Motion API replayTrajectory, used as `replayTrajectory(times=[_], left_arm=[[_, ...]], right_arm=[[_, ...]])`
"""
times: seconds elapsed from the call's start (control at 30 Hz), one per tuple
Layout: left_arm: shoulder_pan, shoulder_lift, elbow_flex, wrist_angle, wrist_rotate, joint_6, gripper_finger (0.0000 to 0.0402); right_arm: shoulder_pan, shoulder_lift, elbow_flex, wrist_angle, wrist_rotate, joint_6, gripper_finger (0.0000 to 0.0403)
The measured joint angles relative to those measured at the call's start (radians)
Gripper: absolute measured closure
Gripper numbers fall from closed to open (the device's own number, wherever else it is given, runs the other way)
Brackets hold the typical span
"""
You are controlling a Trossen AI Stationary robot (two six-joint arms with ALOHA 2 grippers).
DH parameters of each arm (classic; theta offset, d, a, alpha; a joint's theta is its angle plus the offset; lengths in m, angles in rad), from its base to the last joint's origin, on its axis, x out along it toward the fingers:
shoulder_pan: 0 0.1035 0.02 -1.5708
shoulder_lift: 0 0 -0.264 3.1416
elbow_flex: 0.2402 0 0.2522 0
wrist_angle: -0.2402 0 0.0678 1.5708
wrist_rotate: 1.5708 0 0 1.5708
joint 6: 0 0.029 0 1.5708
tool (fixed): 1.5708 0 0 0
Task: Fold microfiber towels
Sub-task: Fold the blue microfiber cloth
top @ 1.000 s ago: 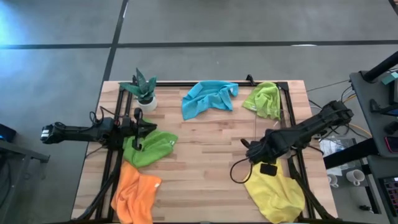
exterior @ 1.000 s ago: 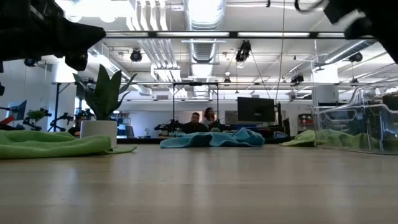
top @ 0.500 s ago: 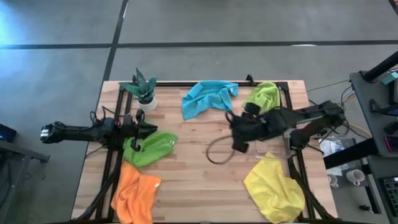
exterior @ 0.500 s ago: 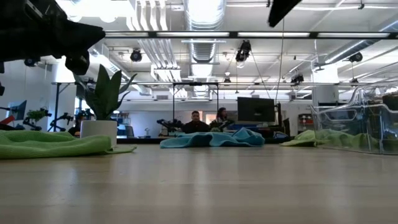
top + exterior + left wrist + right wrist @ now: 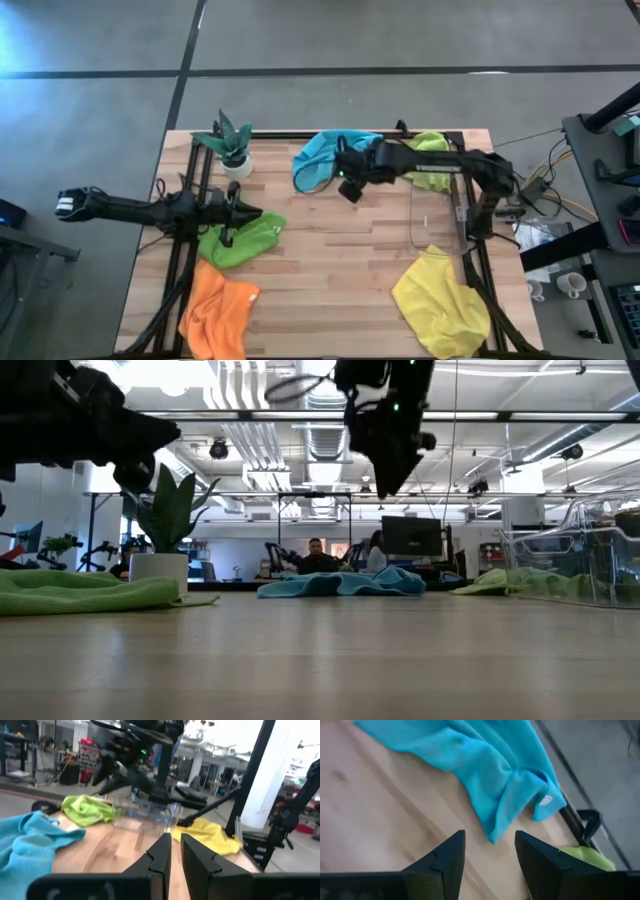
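Overhead, the right gripper (image 5: 345,178) hangs with jaws parted and empty, just above the edge of the crumpled blue towel (image 5: 325,155) at the far middle of the table (image 5: 330,250). The left gripper (image 5: 232,214), jaws pressed together and holding nothing, waits above the darker green towel (image 5: 245,240). Lime green (image 5: 428,160), yellow (image 5: 440,300) and orange (image 5: 215,310) towels lie bunched around the table, none folded. The step in hand looks like reaching for the blue towel; next, the right gripper likely needs to lower onto a corner and pinch it.
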Motion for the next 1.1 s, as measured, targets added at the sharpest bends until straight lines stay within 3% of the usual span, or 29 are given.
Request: replayTrajectory(times=[0.2, 0.33, 0.57, 1.1], left_arm=[[0.0, 0.067, 0.0, 0.025, 0.0, -0.001, 0.0374], [0.0, 0.113, 0.0, 0.039, 0.0, -0.002, 0.0374], [0.0, 0.19, 0.0, 0.116, -0.001, -0.002, 0.0374], [0.0, 0.367, 0.012, 0.177, -0.006, -0.027, 0.0374]], right_arm=[[-0.096, 0.07, 0.0, 0.007, -0.037, -0.024, 0.0237], [-0.134, 0.122, 0.0, 0.022, -0.132, -0.027, 0.0237], [-0.176, 0.223, -0.002, 0.008, -0.202, -0.027, 0.0238], [-0.243, 0.332, -0.001, -0.03, -0.151, -0.052, 0.028]])
